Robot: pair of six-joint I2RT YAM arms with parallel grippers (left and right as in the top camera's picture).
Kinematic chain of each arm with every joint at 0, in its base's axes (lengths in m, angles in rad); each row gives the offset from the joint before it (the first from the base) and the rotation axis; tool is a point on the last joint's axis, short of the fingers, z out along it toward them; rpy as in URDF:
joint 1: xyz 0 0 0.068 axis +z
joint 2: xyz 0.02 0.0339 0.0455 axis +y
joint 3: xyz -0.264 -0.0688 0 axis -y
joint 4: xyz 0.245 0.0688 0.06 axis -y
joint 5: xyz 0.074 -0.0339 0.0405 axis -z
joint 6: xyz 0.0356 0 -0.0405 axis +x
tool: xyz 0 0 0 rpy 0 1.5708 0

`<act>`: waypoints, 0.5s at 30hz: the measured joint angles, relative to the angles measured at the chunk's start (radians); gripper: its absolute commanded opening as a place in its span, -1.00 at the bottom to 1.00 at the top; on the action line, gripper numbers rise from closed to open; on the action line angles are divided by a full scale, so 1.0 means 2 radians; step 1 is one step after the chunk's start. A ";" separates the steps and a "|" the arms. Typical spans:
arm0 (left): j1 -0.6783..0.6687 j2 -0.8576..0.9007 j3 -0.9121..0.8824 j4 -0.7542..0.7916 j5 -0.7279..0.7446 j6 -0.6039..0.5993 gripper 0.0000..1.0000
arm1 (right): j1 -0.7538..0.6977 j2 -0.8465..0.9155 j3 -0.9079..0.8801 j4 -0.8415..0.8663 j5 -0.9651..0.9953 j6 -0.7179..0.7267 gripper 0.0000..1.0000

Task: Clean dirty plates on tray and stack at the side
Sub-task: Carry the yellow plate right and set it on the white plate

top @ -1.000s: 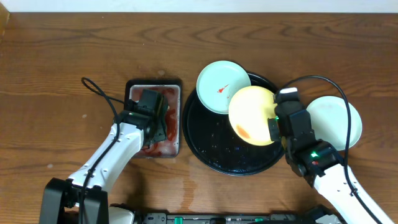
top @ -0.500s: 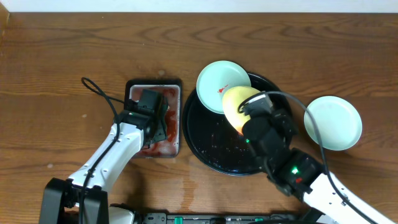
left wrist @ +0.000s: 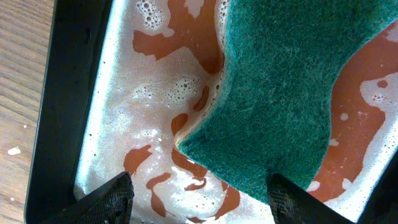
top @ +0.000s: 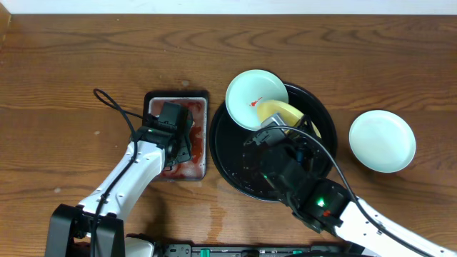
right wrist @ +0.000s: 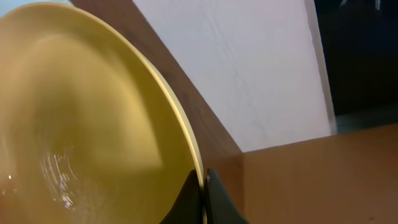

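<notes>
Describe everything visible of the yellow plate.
The yellow plate is small, round, shallow and glossy, with wet-looking glints in its well. It is tilted steeply over the black tray, its rim pinched by the shut right gripper. From overhead the arm hides most of it; the rest shows beside an aqua plate.

table (top: 71, 57): tray (top: 235, 163), sponge tray (top: 176, 93), aqua plate (top: 382, 140)

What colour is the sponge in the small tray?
The sponge is dark green; left wrist view.
</notes>
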 measured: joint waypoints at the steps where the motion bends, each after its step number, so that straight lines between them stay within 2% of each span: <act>1: 0.000 0.000 0.000 0.000 0.000 0.000 0.40 | 0.000 0.005 0.000 0.001 0.002 -0.002 -0.98; 6: 0.000 0.000 0.000 0.000 0.000 0.000 0.40 | 0.000 0.021 0.000 0.009 0.006 0.013 -0.98; 10: 0.000 0.000 0.000 0.000 0.000 0.000 0.40 | -0.014 0.024 0.000 0.004 -0.002 0.066 -0.98; 15: 0.000 0.000 0.000 0.000 0.000 0.000 0.40 | -0.072 0.024 0.001 -0.035 -0.040 0.169 -0.98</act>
